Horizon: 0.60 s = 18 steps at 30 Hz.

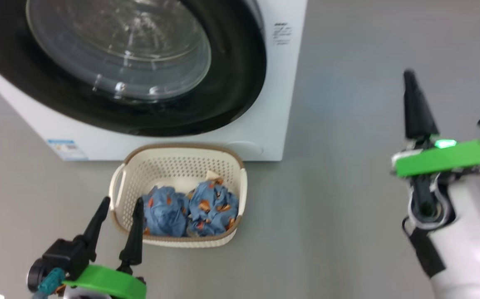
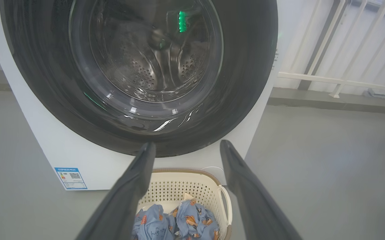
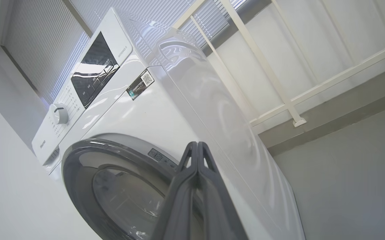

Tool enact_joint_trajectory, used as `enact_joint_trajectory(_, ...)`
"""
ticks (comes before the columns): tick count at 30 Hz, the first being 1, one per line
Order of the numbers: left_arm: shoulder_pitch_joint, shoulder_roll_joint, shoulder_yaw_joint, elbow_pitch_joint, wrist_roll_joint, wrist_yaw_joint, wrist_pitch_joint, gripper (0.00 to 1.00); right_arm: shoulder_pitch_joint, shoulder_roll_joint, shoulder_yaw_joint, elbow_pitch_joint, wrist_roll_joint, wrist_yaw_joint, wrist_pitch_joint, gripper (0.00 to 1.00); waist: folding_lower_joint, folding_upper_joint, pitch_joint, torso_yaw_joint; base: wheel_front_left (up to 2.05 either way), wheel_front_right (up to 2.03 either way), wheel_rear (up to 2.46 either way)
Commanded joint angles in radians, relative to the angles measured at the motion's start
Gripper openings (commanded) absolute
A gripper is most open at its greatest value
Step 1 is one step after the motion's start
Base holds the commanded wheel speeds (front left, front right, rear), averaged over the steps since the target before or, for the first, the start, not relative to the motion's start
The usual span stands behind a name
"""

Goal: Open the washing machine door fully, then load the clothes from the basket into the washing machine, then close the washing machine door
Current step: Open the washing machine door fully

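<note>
Washing machine (image 1: 271,124) fills 11 o'clock of the head view; washing machine door (image 1: 240,83) sits flush, not yet opened. Basket (image 1: 181,166) on the floor at the door's 6 o'clock, clothes (image 1: 190,211) bunched inside. Right gripper (image 1: 409,77) pinched closed and empty at the machine's 3 o'clock; probably best to hook the near rim edge and swing wide. Left gripper (image 1: 122,201) spread wide and empty at the basket's 8 o'clock.

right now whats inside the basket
Two bundles of blue clothes with orange-brown figures lie in the basket, cream cloth peeking out behind them. Anything beneath them is covered.
</note>
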<state>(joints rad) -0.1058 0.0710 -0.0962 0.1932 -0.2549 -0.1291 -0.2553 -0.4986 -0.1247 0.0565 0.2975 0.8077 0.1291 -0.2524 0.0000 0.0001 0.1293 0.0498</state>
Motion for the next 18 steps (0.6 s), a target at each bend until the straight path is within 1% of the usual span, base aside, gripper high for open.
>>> enact_joint_trajectory(1,-0.048,0.007,0.025,-0.031,-0.011,-0.002,-0.006,1.00,-0.059,-0.025,0.050,-0.025,0.077,0.002,-0.009,0.00,0.0000,-0.0001,0.053,0.050,0.00,0.00,0.00)
enact_joint_trajectory(3,-0.064,0.003,0.017,-0.035,-0.015,-0.002,-0.006,1.00,-0.103,-0.047,0.077,-0.022,0.195,0.002,-0.009,0.00,0.0000,-0.0001,0.074,0.067,0.00,0.00,0.00)
enact_joint_trajectory(6,-0.083,-0.002,0.005,-0.042,-0.021,-0.002,-0.006,1.00,-0.167,-0.103,0.142,-0.003,0.354,0.002,0.015,0.00,0.0000,-0.0001,0.105,0.093,0.00,0.00,0.00)
enact_joint_trajectory(7,-0.089,-0.004,0.000,-0.043,-0.025,-0.002,-0.006,1.00,-0.189,-0.124,0.156,0.002,0.398,0.002,0.027,0.00,0.0000,-0.0001,0.116,0.101,0.00,0.00,0.00)
enact_joint_trajectory(8,-0.089,-0.004,0.000,-0.043,-0.025,-0.002,-0.006,1.00,-0.189,-0.124,0.156,0.002,0.398,0.002,0.027,0.00,0.0000,-0.0001,0.116,0.101,0.00,0.00,0.00)
enact_joint_trajectory(9,-0.095,-0.006,-0.004,-0.045,-0.030,-0.002,-0.006,1.00,-0.210,-0.143,0.170,0.008,0.439,0.002,0.043,0.00,0.0000,-0.0001,0.127,0.110,0.00,0.00,0.00)
enact_joint_trajectory(10,-0.107,-0.008,-0.010,-0.046,-0.038,-0.002,-0.006,1.00,-0.251,-0.171,0.187,0.014,0.523,0.002,0.083,0.00,0.0000,-0.0001,0.148,0.127,0.00,0.00,0.00)
enact_joint_trajectory(11,-0.113,-0.010,-0.013,-0.047,-0.041,-0.002,-0.006,1.00,-0.270,-0.184,0.194,0.018,0.562,0.002,0.108,0.00,0.0000,-0.0001,0.159,0.135,0.00,0.00,0.00)
enact_joint_trajectory(14,-0.131,-0.013,-0.026,-0.049,-0.049,-0.002,-0.006,1.00,-0.325,-0.226,0.224,0.023,0.640,0.002,0.194,0.00,0.0000,-0.0001,0.191,0.158,0.00,0.00,0.00)
enact_joint_trajectory(18,-0.154,-0.017,-0.043,-0.051,-0.059,-0.002,-0.006,1.00,-0.393,-0.257,0.246,0.040,0.728,0.002,0.316,0.00,0.0000,-0.0001,0.231,0.182,0.00,0.00,0.00)
